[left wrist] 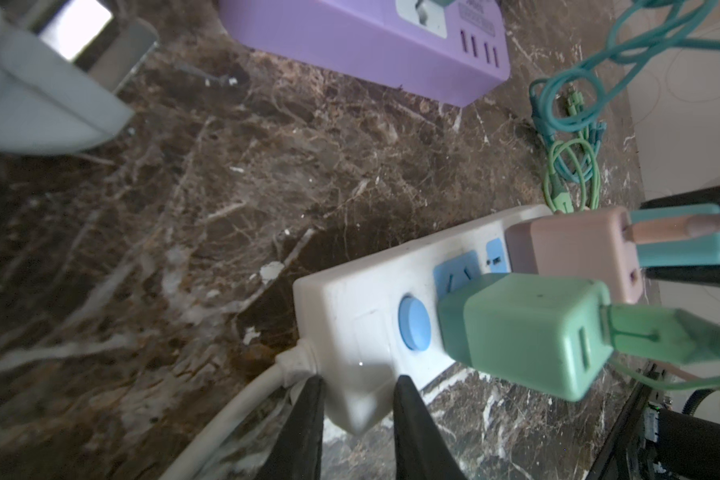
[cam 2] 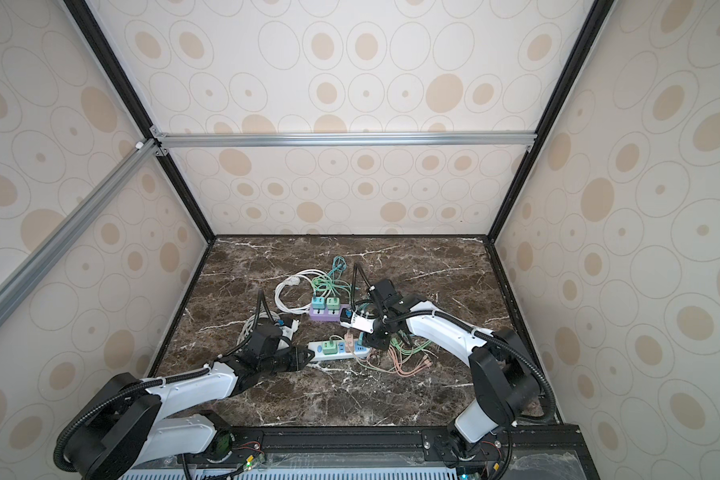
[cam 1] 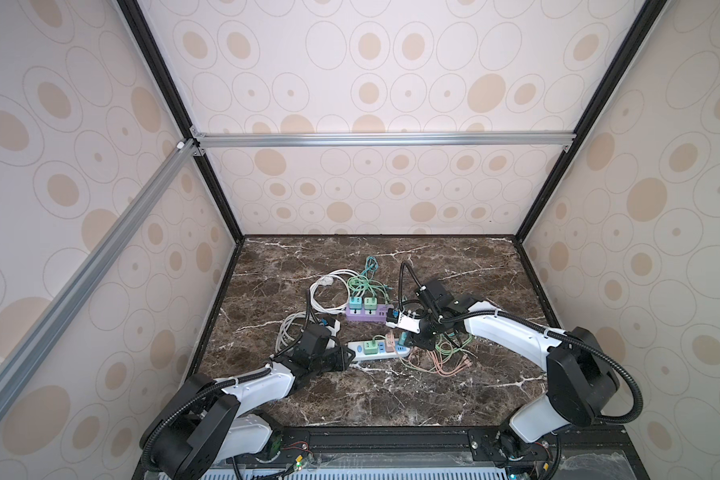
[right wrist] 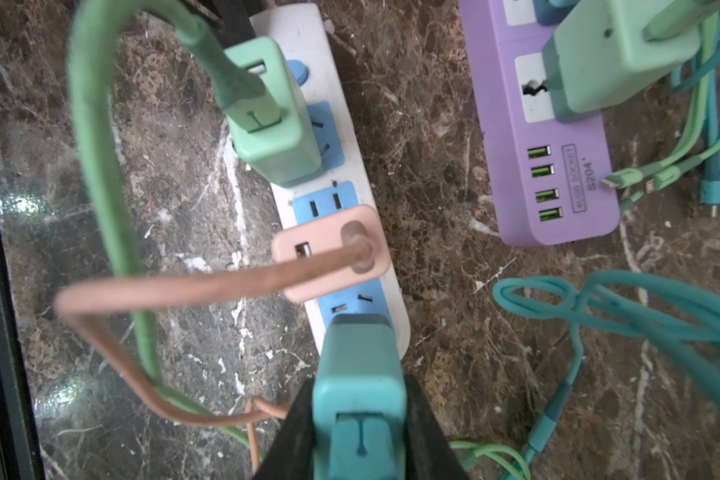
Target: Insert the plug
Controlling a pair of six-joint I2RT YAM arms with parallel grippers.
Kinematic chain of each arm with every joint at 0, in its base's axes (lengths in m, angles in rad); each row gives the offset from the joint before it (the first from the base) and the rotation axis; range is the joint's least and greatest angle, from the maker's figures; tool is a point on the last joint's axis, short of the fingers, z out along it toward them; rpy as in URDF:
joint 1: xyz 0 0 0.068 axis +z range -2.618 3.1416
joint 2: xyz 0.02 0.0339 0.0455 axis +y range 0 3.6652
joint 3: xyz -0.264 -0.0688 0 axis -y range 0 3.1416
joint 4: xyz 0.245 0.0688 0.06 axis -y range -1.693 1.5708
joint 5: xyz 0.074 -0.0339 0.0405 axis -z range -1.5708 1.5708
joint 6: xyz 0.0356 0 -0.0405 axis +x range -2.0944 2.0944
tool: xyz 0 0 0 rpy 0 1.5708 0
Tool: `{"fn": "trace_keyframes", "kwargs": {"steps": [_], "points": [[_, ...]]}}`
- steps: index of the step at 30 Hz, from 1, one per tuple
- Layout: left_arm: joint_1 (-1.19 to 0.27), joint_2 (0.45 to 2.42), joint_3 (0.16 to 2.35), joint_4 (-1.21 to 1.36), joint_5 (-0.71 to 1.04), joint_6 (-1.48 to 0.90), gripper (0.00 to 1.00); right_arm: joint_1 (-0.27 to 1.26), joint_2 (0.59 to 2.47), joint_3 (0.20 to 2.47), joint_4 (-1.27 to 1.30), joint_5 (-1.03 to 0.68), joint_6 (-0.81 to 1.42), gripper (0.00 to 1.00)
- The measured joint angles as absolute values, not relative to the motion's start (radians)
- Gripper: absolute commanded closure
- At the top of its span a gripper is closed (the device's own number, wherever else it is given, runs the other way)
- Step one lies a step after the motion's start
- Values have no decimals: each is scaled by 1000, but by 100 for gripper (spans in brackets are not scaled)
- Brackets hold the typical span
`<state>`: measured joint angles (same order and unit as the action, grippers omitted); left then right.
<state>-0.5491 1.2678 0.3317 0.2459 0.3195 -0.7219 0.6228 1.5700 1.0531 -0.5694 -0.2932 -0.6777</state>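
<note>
I have bare marble table [cam 1: 350, 399] toward the front edge, and a bare band of it between the white power strip [cam 1: 377, 350] and the purple power strip [cam 1: 366, 316]. Loose cables [cam 1: 441, 357] crowd the white strip's right end. My left gripper [left wrist: 358, 382] straddles that strip's cord end, its fingers [left wrist: 410, 411] seemingly pressed on both sides. My right gripper [right wrist: 360, 388] is clamped on the teal plug [right wrist: 358, 353], which stands upright over the last socket, just beside the pink charger [right wrist: 329, 253]. I cannot tell whether its prongs are seated.
</note>
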Motion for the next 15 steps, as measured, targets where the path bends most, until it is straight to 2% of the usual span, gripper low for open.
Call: {"fn": "trace_keyframes", "kwargs": {"steps": [15], "points": [[-482,1348,367,323,353,-687,78,636,1579,1066,-577,-293,-686,83]]}}
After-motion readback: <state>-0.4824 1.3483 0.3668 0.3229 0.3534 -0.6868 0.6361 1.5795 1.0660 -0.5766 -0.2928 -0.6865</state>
